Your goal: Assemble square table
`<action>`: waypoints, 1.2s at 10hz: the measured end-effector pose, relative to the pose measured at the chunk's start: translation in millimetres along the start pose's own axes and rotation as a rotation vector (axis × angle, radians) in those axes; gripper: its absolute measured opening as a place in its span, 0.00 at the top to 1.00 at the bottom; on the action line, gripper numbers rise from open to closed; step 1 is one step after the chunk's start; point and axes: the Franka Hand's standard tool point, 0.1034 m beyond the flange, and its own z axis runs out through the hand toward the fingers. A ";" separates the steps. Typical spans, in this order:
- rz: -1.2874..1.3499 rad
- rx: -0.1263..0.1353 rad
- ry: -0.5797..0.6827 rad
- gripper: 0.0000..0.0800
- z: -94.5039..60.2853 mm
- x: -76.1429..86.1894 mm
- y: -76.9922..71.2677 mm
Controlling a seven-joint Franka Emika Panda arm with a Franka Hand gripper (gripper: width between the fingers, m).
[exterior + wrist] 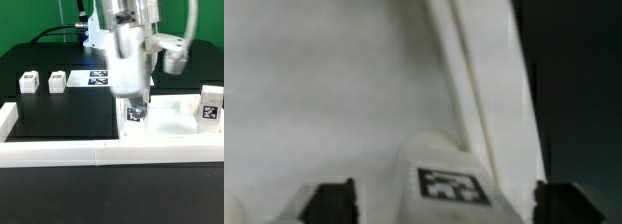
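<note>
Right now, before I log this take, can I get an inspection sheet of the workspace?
surface: black table, white wall across it.
job's things: top at the exterior view's right; one leg between the jaws, at the top's left edge; right leg upright at the far end; two legs loose at the back left.
clutter: nothing seen.
jaws: open, either side of the leg, not touching it.
cables: dark cables behind the arm.
surroundings: green backdrop; marker board at the back.
</note>
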 end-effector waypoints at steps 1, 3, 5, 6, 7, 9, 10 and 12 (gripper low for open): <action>-0.124 -0.003 0.007 0.22 -1.8 -2.6 -0.3; -0.207 -0.005 0.008 0.19 -1.2 -1.3 1.1; -0.408 -0.013 0.012 0.19 -1.5 1.0 1.3; -0.611 -0.027 0.021 0.19 -2.7 6.2 0.9; -0.749 -0.036 0.028 0.19 -2.9 7.8 0.9; -1.044 -0.063 0.014 0.19 -2.4 11.0 2.2; -1.031 -0.062 0.015 0.19 -2.2 10.4 2.3; -1.010 -0.062 0.016 0.38 -2.1 10.7 2.4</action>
